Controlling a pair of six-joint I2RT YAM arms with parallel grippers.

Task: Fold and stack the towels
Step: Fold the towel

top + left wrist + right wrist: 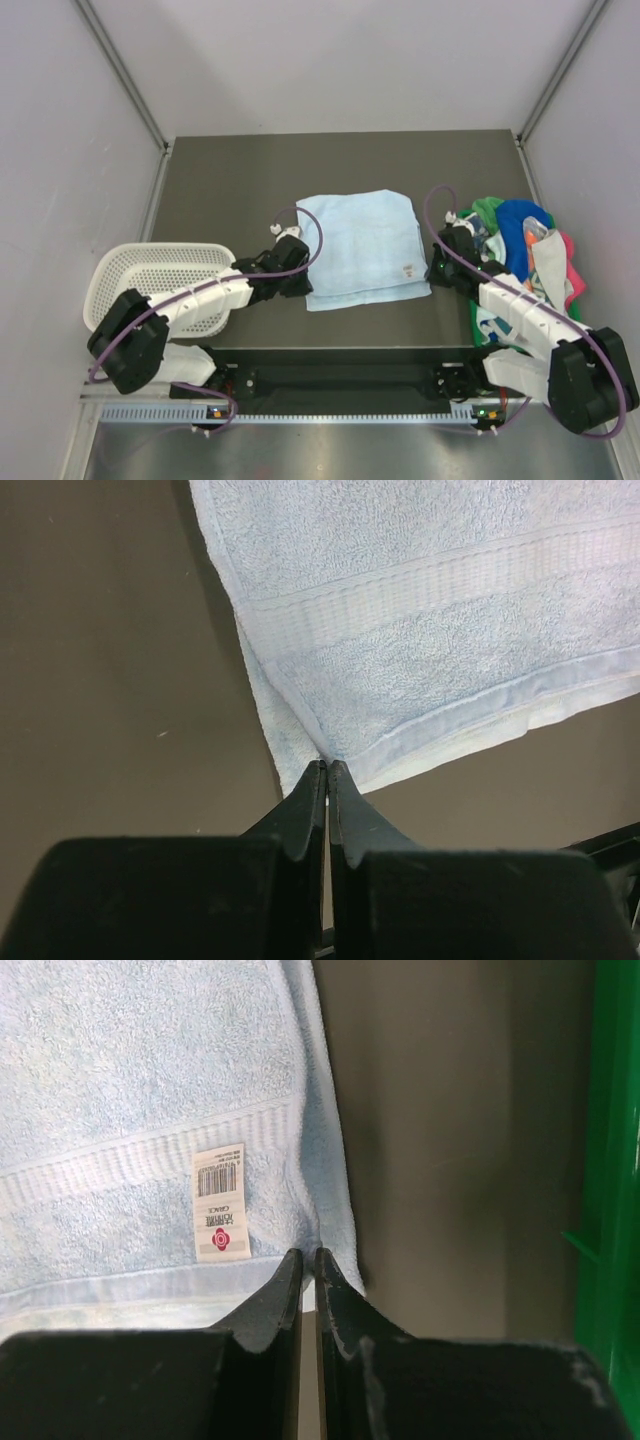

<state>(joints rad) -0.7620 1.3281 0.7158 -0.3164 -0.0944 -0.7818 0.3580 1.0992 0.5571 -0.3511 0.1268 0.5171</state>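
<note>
A pale blue towel [360,250] lies folded flat at the middle of the dark table, a white label [220,1200] near its front right corner. My left gripper [298,284] is at the towel's front left corner, and the left wrist view shows it [328,766] shut, the towel [450,630] corner pinched at its tips. At the front right corner my right gripper [436,272] is shut too; seen from its wrist, the gripper [305,1256] nips the towel's [130,1110] edge. More towels lie heaped at the right, among them a royal blue towel [518,235] and a pink one [572,272].
A white mesh basket [160,280] stands at the table's left edge beside my left arm. The green tray's wall [612,1160] rises close to the right of my right gripper, under the heap. Grey walls close in on both sides.
</note>
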